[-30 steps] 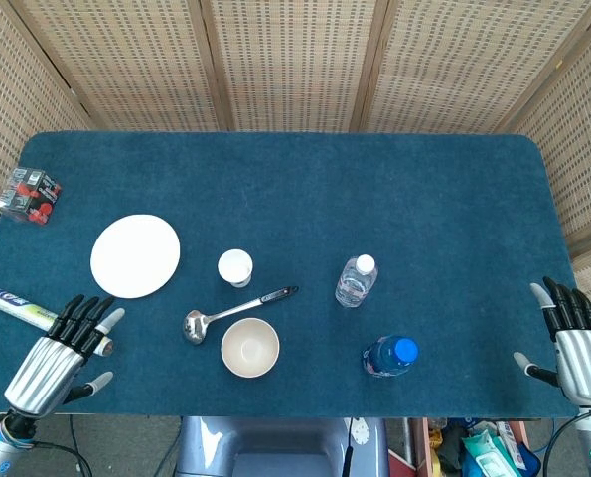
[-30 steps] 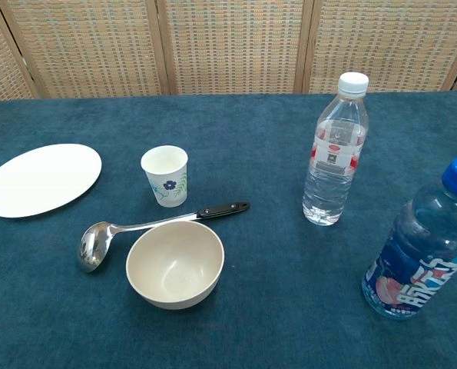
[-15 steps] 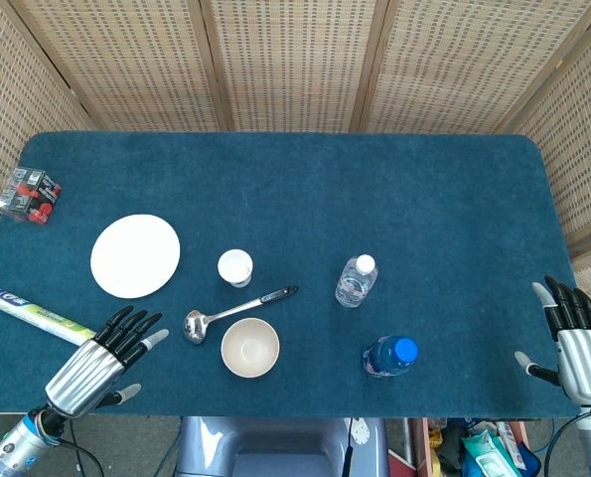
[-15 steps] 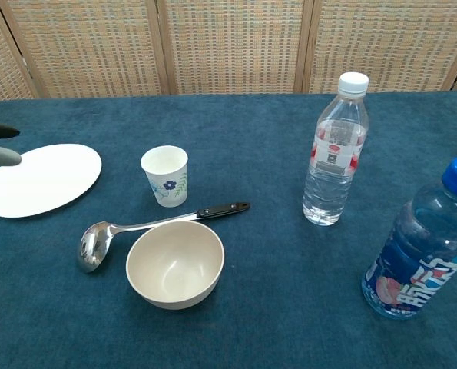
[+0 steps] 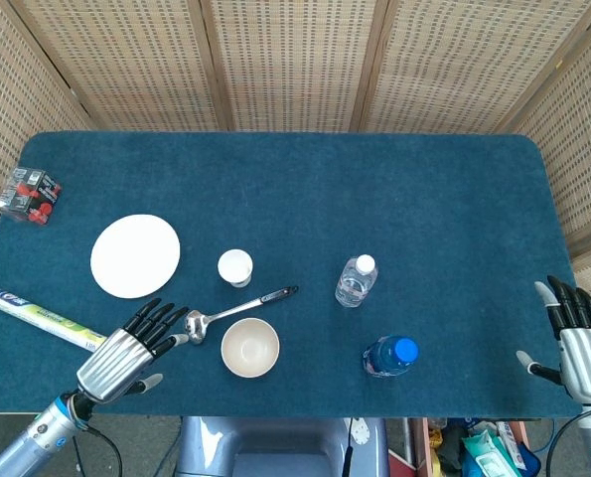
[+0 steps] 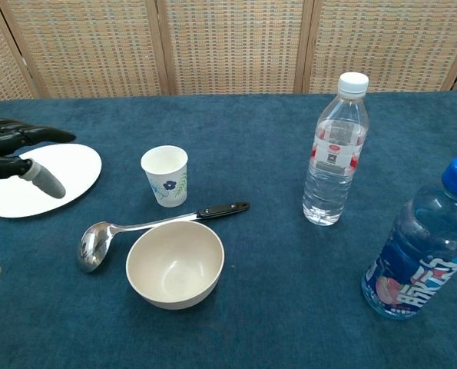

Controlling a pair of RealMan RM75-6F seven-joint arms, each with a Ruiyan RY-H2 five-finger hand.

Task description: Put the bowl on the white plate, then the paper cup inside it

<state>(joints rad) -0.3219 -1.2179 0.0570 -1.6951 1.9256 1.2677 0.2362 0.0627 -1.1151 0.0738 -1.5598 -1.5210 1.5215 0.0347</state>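
Near the front-left of the table (image 5: 305,179), your left hand (image 5: 126,348) hovers with fingers spread and nothing in it, fingertips close to the ladle (image 5: 235,308). Head view shows the whole hand; chest view catches only its dark fingers (image 6: 21,137) coming in from the left edge, overlapping the white plate (image 6: 67,173) in that picture. Your right hand (image 5: 573,333) sits at the far right table edge, fingers apart, empty; only the head view shows it.

Bowl (image 5: 250,347) stands upright, mouth up, near the front edge, just beside the ladle's handle; chest view shows it empty inside (image 6: 174,263). Paper cup (image 5: 235,267) stands upright, mouth up, behind the bowl and right of the plate (image 5: 135,255); its flower print shows only in chest view (image 6: 165,176). Ladle's long axis runs diagonally, scoop toward your left hand, black handle toward back-right.

Clear bottle (image 5: 356,280) and blue bottle (image 5: 389,355) stand right of the bowl. Only the head view shows the long tube (image 5: 37,315) left of your left hand and the small pack (image 5: 27,195) at the table's left edge.
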